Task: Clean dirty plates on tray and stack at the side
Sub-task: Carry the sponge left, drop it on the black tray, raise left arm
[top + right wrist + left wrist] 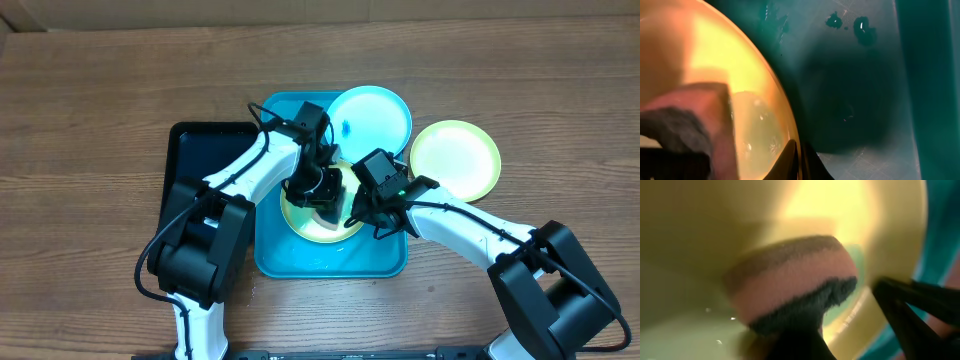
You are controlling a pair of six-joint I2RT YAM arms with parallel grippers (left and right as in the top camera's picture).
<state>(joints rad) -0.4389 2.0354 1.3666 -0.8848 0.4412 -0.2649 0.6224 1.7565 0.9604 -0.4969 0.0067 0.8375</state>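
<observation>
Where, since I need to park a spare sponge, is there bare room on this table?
Bare wood: the strip beyond the black tray and light blue plate, the table left of the black tray, and right of the yellow-green plate. Crowded: the turquoise tray, where the left gripper presses a sponge on a third plate that the right gripper pinches.

Both arms bent inward to frame centre; left gripper (323, 190) clamped shut; right gripper (360, 212) likewise shut.

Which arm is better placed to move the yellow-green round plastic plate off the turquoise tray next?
Probably right. The right gripper grips the rim of that plate, and another yellow-green plate lies right of the tray; the left gripper holds a pink sponge.
</observation>
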